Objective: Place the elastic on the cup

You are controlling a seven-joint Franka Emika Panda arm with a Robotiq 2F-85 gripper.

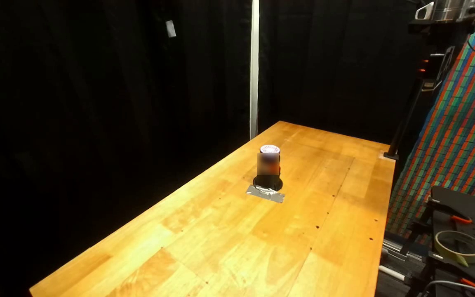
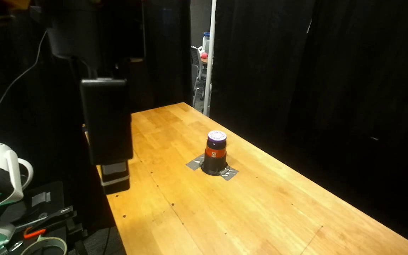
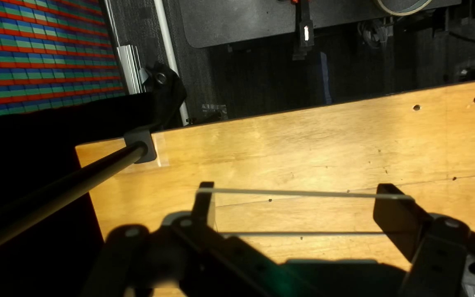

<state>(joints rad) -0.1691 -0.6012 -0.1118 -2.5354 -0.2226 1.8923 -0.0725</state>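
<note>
The cup (image 1: 269, 165) stands upright on the wooden table and also shows in an exterior view (image 2: 215, 153). It has a white-topped lid with a purple rim, a dark body with an orange-red band, and a black flared base. Part of it is blurred in an exterior view. My gripper (image 3: 297, 191) is open, fingers wide apart. A pale elastic (image 3: 283, 192) is stretched around the outside of both fingers. In an exterior view the gripper (image 2: 115, 177) hangs above the table's edge, apart from the cup, with the elastic (image 2: 115, 181) round the fingertip. The wrist view does not show the cup.
Grey tape strips (image 1: 265, 194) hold the base of the cup to the table (image 1: 237, 239). A black pole (image 3: 109, 169) is clamped at a table corner. A side shelf with a tape roll (image 1: 459, 247) stands beside the table. Black curtains (image 1: 97, 103) hang behind it.
</note>
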